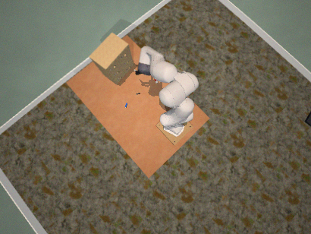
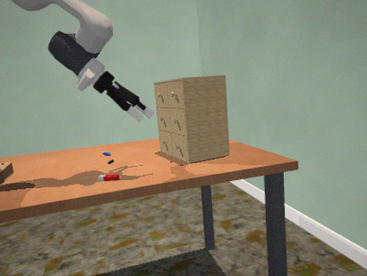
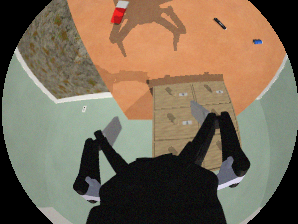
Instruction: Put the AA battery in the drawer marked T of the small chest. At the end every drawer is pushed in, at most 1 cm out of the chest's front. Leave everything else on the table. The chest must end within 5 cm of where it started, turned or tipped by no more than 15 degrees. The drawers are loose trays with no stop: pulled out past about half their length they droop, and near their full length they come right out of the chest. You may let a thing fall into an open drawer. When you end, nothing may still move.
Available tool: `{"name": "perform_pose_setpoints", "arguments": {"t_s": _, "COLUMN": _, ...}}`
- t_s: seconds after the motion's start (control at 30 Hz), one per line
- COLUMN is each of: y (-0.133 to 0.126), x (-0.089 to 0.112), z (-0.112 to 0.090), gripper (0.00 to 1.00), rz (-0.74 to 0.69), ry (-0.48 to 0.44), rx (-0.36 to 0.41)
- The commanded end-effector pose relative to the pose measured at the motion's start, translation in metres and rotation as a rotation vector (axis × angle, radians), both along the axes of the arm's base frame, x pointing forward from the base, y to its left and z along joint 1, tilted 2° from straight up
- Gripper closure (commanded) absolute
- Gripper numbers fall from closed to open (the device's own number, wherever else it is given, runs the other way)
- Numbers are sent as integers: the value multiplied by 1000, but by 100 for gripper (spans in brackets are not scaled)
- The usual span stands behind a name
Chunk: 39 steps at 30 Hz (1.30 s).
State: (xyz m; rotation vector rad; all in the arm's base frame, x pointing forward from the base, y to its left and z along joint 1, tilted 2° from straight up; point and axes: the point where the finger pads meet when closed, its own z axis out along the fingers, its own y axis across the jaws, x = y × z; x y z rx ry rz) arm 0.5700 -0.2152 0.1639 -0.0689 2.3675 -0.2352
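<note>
The small wooden chest (image 2: 190, 118) stands at the far end of the table, with six drawers in two columns, all looking pushed in. Their letters are too small to read. It also shows in the top view (image 1: 114, 57) and the wrist view (image 3: 189, 119). A red and white cylinder (image 2: 108, 177), which looks like the AA battery, lies on the table in the arm's shadow; the wrist view shows it too (image 3: 119, 14). My gripper (image 2: 143, 112) is open and empty. It hangs in the air, tilted toward the chest's front at middle-drawer height, a short way off it.
A small blue piece (image 2: 106, 153) and a small black piece (image 2: 110, 160) lie on the table left of the chest. The arm's base plate (image 1: 174, 131) sits at the table's near edge. A wall runs close behind the chest.
</note>
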Motion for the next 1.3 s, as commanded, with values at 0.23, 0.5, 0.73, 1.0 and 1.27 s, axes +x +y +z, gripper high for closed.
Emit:
{"name": "perform_pose_setpoints", "arguments": {"t_s": 0.23, "y": 27, "x": 11, "z": 3, "gripper": 0, "rz": 59, "ry": -82, "rx": 118}}
{"name": "perform_pose_setpoints", "arguments": {"t_s": 0.5, "y": 38, "x": 8, "z": 2, "gripper": 80, "rz": 78, "ry": -102, "rx": 159}}
{"name": "perform_pose_setpoints", "arguments": {"t_s": 0.73, "y": 38, "x": 8, "z": 2, "gripper": 80, "rz": 78, "ry": -102, "rx": 159}}
{"name": "perform_pose_setpoints", "arguments": {"t_s": 1.0, "y": 38, "x": 8, "z": 2, "gripper": 80, "rz": 78, "ry": -102, "rx": 159}}
{"name": "perform_pose_setpoints", "arguments": {"t_s": 1.27, "y": 38, "x": 8, "z": 2, "gripper": 80, "rz": 78, "ry": -102, "rx": 159}}
